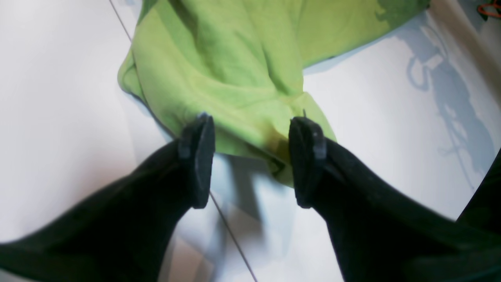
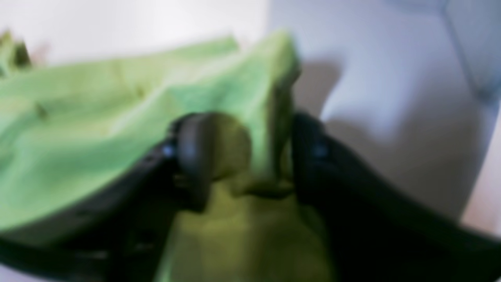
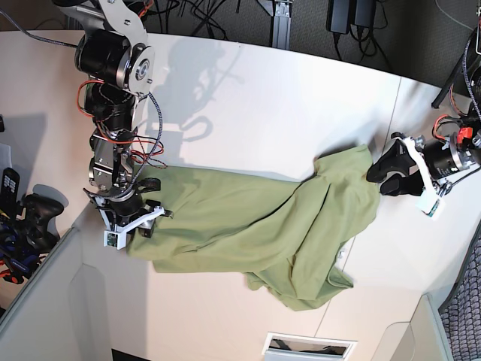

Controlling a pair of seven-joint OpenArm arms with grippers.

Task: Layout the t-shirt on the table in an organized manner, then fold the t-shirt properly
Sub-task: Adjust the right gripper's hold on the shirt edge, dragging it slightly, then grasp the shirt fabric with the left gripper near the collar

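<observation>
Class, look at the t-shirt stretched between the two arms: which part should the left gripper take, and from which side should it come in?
Probably the raised corner of the t-shirt nearest the left gripper, approached from the table edge inward. That corner bunches up directly ahead of the open jaws, giving a thick fold to pinch; the flatter middle offers no edge.

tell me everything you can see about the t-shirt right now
The t-shirt is plain light-green soft cloth, crumpled and stretched across the white table, with bunched folds at its near edge. The right gripper has cloth between its fingers at one end; the left gripper, open, sits at the other.
</observation>
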